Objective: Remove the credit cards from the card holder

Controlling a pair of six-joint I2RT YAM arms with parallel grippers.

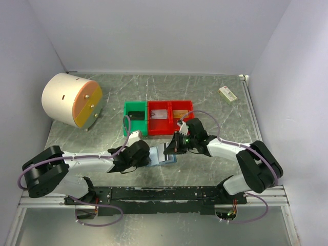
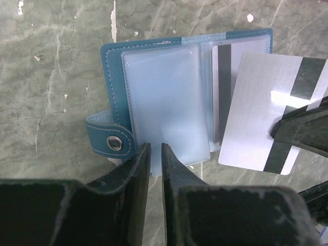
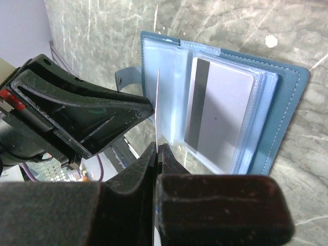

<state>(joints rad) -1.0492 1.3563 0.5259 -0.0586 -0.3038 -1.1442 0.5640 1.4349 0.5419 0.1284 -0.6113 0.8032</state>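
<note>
While the left hand (image 2: 155,154) has its fingers narrowed to a slit on the near edge of a clear sleeve (image 2: 164,97), apparently pinning the card holder (image 2: 115,61) in place, the right hand (image 3: 156,148) is closed tight on one card. The holder lies open on the desk (image 2: 51,77) between the two hands, with the left hand at its left side and the right hand just to its right and slightly farther back.

The held card (image 2: 256,113) is white with a dark stripe. In the right wrist view it shows only as a thin edge rising from between the fingers. From the left wrist it looks to be out of its pocket, hanging over the half of the holder away from the left hand's pinch. Its long axis runs roughly parallel to the holder's spine, so I judge the move ahead to be a draw up and toward the back, along the spine.

Two cards can be counted. One is in the right hand. The second card (image 3: 225,113) is tucked in a sleeve on that same half, stripe showing, just beside the held one and nearer the left hand. There is one holder and there are two hands. Whether more cards lie under other sleeves cannot be told.
</note>
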